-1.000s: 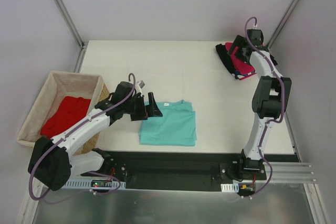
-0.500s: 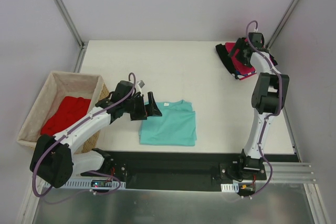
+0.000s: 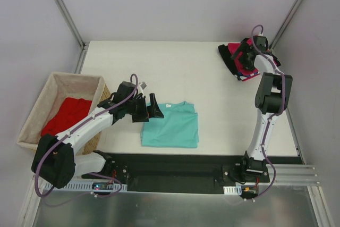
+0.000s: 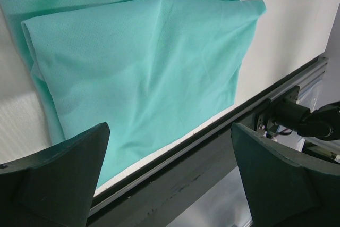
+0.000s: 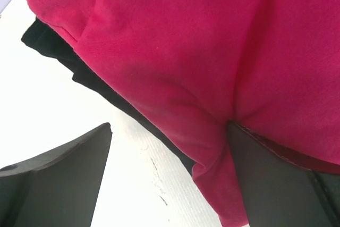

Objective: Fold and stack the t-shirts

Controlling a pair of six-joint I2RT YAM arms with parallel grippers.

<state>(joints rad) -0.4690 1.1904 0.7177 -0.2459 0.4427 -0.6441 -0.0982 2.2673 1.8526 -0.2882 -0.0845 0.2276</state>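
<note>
A folded teal-green t-shirt (image 3: pixel 171 127) lies near the table's front edge; in the left wrist view the teal shirt (image 4: pixel 143 62) fills the upper part. My left gripper (image 3: pixel 152 108) hovers open at its left edge, and nothing sits inside that gripper (image 4: pixel 170 184). At the far right a magenta-pink t-shirt (image 3: pixel 247 69) rests on a black t-shirt (image 3: pixel 227 57). My right gripper (image 3: pixel 245 57) is open over them. Seen from the right wrist, the pink shirt (image 5: pixel 202 51) drapes against one finger (image 5: pixel 281 184), with the black shirt (image 5: pixel 58 51) beneath. A bright red t-shirt (image 3: pixel 66 115) lies in the basket.
The tan wicker basket (image 3: pixel 58 78) stands at the left, beside the left arm. A dark metal rail (image 4: pixel 191 158) runs along the table's near edge, just past the teal shirt. White table surface (image 5: pixel 133 184) shows between the right fingers.
The right arm's wrist has moved down over the pink and black shirts. The left arm and the teal shirt have hardly moved.
</note>
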